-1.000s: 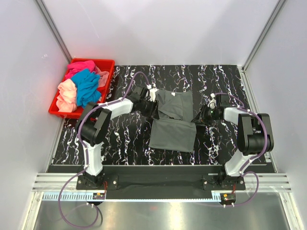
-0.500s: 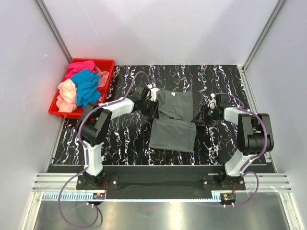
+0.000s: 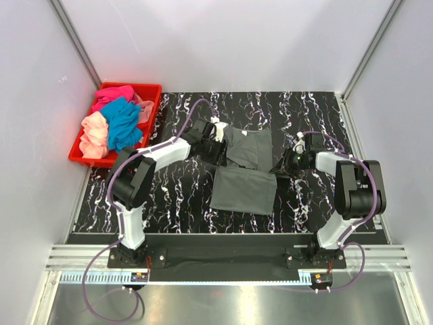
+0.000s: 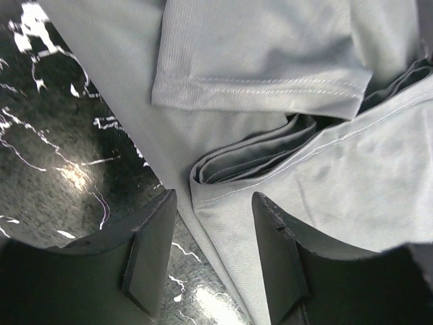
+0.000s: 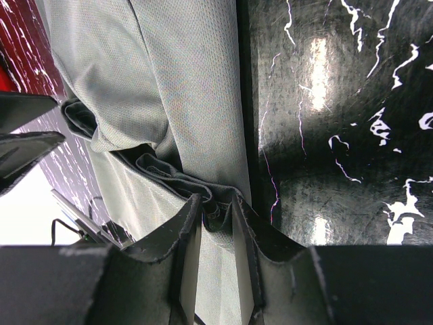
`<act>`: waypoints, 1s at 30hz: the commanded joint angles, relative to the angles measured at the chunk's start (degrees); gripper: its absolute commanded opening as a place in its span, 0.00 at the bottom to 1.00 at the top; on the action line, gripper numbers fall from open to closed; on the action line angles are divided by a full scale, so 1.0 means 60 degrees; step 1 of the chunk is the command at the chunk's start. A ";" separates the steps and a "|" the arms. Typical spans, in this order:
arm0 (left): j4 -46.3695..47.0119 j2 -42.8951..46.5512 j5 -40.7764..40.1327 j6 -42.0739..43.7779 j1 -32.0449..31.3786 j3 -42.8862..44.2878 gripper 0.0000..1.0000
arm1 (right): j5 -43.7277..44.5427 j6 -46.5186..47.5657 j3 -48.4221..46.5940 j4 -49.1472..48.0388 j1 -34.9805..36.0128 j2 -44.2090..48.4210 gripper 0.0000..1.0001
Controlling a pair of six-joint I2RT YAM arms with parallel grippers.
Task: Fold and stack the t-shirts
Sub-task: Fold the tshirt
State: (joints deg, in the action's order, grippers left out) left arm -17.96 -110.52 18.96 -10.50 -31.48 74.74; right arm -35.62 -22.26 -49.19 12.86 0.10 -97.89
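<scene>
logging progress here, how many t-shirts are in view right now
4: the dark grey shirt lies on the table between the arms; the pink shirt, teal shirt and peach shirt sit bunched in the red crate. More may be buried in that pile.

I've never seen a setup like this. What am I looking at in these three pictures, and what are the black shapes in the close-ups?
Two robot arms are bolted at the near edge of a table. The wide picture comes from a camera above; each close-up from a wrist camera, and the black shapes are that arm's two fingers. A dark grey t-shirt lies partly folded mid-table. The right gripper pinches a fold of it; the left gripper is open, the shirt's edge between its fingers. A red crate at far left holds other t-shirts, pink, teal and peach.
</scene>
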 commanded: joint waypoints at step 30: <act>0.0634 -0.0374 0.0414 0.0110 0.0003 -0.0005 0.42 | -0.0099 0.0048 -0.0210 -0.0093 0.0028 -0.0150 0.32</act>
State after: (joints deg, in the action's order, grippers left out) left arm -16.86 -113.65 19.57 -10.37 -31.51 75.24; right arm -35.59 -22.26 -49.19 12.91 0.10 -98.50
